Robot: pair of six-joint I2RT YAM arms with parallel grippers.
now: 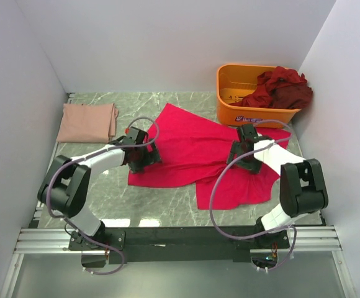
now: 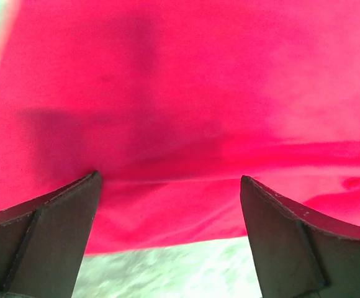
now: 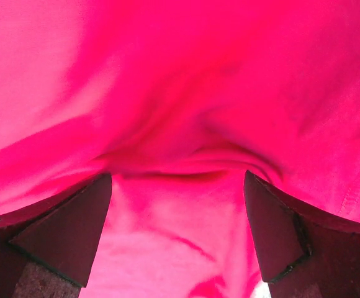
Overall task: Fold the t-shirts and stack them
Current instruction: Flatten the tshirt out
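Sprawling across the marble bench (image 1: 161,202), the bright red t-shirt (image 1: 189,146) lies rumpled, well apart from the folded pale pink t-shirt (image 1: 87,122) at far left. My left claw (image 2: 169,179) and right claw (image 3: 177,177) hang spread over the red one. Pinching the bunched ridge could catch two layers and skew the fold.

Red shirt (image 2: 180,93) — cropped (both wrist views)

The surface (image 1: 167,211) is carrying a spread red t-shirt (image 1: 192,149). A folded pink t-shirt (image 1: 87,122) is sitting to the left of it and an orange bin (image 1: 228,110) behind it.
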